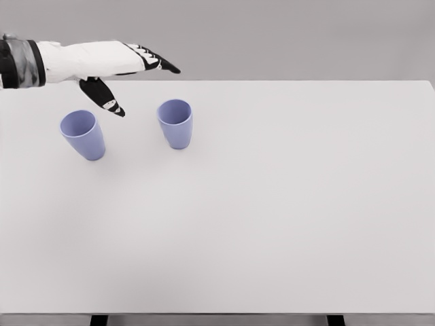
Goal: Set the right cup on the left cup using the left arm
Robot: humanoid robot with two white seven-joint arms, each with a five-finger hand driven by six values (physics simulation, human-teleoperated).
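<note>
From my head camera, the white table [285, 204] is lying bare around two upright lilac cups, nothing blocking them. The right cup [175, 123] is standing well apart from the left cup [83, 134]. My left hand [112, 64] is hovering behind them, fingers spread wide, holding nothing

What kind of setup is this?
Likely a bare simulated tabletop test scene: plain white table, grey blank backdrop, two lavender cups, and the open left robot hand above them.
</note>
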